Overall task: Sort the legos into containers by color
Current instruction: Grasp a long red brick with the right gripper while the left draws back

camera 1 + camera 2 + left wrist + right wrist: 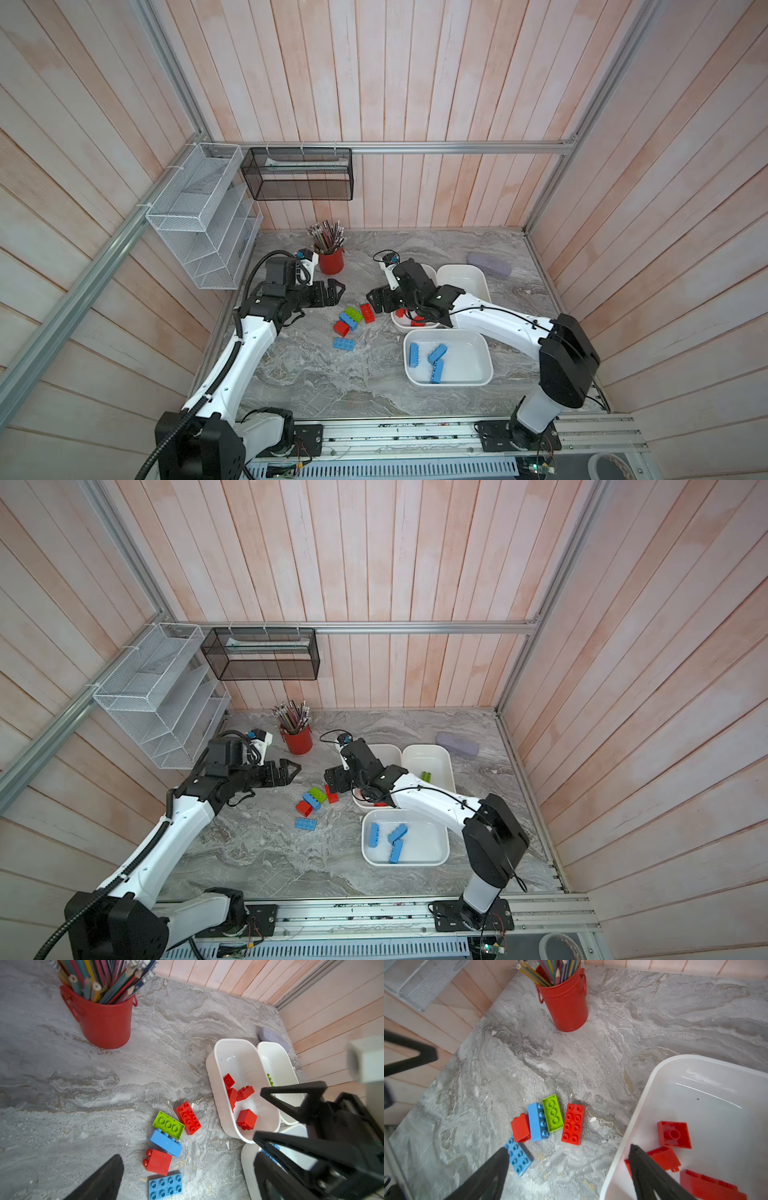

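Note:
Five loose legos lie mid-table: a red oblong, a lime green one, a blue one, a red square and a flat blue one. Three white containers stand to their right. The tub with red bricks is partly under my right arm, the far tub holds a green brick, and the near tub holds three blue bricks. My left gripper hovers open left of the pile. My right gripper hangs open between the red oblong and the red tub's rim.
A red pencil cup stands behind the pile near the left gripper. A purple case lies at the back right. A white mesh rack and a black mesh basket hang on the walls. The two grippers face each other closely.

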Motion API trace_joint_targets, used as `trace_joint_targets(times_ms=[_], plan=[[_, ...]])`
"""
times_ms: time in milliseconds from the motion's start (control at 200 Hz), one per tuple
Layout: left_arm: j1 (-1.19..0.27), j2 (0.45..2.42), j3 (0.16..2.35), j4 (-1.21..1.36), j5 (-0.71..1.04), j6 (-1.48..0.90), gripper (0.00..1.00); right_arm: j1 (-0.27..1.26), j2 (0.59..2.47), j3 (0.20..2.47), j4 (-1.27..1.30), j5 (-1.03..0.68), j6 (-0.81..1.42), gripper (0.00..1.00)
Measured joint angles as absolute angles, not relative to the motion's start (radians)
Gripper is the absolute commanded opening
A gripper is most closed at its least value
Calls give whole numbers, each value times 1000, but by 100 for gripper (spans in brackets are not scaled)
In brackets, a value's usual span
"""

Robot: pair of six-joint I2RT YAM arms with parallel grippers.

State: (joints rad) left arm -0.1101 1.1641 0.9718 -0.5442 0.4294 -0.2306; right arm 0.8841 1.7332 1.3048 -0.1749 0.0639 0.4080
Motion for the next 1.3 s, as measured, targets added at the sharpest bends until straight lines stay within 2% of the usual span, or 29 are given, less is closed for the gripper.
trace_joint_targets(times_ms=[140, 185, 325, 385, 575, 930, 1300], plan=[[-25, 1112, 905, -545, 517, -286, 100, 922, 1880, 1439, -232, 138, 459, 80], [-10, 1102, 891, -548, 535, -296, 100, 930, 1916, 1472, -249, 157, 472, 75], [4, 1062, 866, -558, 581, -318, 100, 952, 2016, 1555, -302, 208, 506, 71], [9, 1046, 860, -559, 599, -322, 100, 960, 2059, 1597, -326, 226, 517, 65], [24, 1034, 847, -563, 629, -322, 100, 984, 2177, 1700, -412, 296, 543, 61], [32, 1029, 845, -580, 634, -308, 100, 987, 2245, 1745, -512, 366, 577, 54], [32, 1028, 836, -588, 636, -299, 100, 984, 2257, 1753, -508, 332, 577, 52]])
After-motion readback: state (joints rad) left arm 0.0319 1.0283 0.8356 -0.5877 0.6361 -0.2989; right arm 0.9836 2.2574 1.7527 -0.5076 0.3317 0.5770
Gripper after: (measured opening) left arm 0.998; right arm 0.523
